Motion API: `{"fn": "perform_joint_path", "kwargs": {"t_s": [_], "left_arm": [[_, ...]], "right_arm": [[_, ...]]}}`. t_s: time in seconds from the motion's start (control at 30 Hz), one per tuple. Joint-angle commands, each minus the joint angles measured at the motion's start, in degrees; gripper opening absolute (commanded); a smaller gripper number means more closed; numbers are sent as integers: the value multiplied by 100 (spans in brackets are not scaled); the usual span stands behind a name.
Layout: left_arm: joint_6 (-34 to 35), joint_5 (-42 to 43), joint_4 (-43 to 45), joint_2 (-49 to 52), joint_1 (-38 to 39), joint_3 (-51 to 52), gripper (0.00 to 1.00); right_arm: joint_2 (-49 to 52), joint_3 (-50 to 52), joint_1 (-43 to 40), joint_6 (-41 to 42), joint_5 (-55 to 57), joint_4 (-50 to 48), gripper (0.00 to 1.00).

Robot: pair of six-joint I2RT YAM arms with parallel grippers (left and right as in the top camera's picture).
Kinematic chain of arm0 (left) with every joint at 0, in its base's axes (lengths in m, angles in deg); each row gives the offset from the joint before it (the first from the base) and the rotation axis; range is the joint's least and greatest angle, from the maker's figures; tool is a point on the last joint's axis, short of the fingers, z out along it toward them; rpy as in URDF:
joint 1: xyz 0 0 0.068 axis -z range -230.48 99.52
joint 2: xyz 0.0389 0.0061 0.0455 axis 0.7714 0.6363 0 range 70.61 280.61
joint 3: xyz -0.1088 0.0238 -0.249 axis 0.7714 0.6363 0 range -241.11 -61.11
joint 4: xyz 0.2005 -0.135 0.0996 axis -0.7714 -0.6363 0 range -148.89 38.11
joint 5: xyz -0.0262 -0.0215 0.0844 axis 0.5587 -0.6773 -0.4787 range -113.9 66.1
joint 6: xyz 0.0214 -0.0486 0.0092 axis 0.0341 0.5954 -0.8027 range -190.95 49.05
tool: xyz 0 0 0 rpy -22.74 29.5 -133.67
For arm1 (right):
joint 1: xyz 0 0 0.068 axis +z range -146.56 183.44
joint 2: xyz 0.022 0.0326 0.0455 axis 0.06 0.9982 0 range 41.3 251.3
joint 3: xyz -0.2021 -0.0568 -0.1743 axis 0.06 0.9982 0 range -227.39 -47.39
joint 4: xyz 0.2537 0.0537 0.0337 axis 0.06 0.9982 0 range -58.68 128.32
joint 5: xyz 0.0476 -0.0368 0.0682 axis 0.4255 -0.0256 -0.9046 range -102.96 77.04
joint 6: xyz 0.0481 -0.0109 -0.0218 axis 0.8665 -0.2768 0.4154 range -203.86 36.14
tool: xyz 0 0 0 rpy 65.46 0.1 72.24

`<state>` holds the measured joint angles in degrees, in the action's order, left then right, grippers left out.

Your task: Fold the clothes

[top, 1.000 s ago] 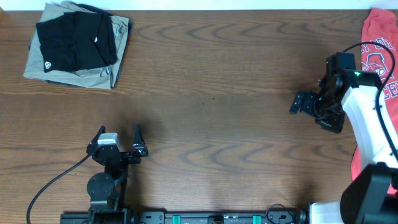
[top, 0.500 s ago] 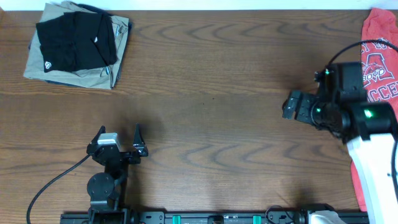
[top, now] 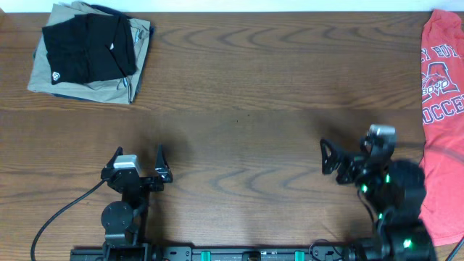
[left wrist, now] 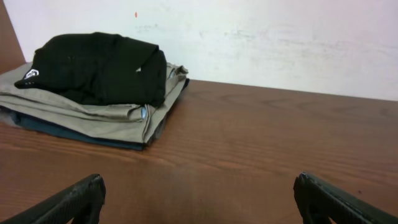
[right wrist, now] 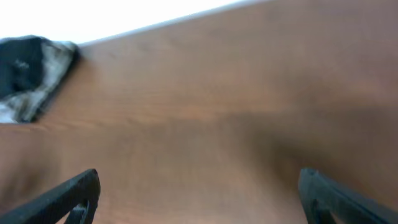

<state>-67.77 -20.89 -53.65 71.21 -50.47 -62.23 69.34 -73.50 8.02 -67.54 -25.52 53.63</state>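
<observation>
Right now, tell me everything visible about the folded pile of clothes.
The folded pile sits at the far left corner of the table. Three layers: a black garment with a small white logo on top, a khaki one beneath, a dark blue one at the bottom. Soft cloth, lying flat, edges roughly aligned. Only the table touches it.

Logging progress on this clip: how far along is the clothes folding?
Done: a folded stack sits at the far left corner, with a black garment on top. In hand: nothing; the left pincer and the right pincer are both open and empty. Left: the red shirt at the right edge lies spread out, not folded.
</observation>
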Motion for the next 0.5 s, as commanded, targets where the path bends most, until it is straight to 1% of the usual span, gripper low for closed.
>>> {"fn": "perform_joint_path", "kwargs": {"t_s": [0.0, 0.17, 0.3, 0.37, 0.47], "left_arm": [[50, -85, -210, -37, -31, 90, 98], [50, -85, -210, -37, -31, 90, 98], [50, -85, -210, -37, -31, 90, 98], [50, -87, -210, -37, -31, 90, 97], [50, -85, -210, -37, -31, 90, 98]], "right_arm": [[-802, 824, 44, -256, -463, -660, 99], [-1622, 1847, 42, -245, -450, -1882, 99], [-2068, 2391, 42, -243, -295, -2728, 99], [-2240, 2557, 44, -212, -155, -2962, 99], [-2507, 2581, 44, -118, 221, -2889, 99]]}}
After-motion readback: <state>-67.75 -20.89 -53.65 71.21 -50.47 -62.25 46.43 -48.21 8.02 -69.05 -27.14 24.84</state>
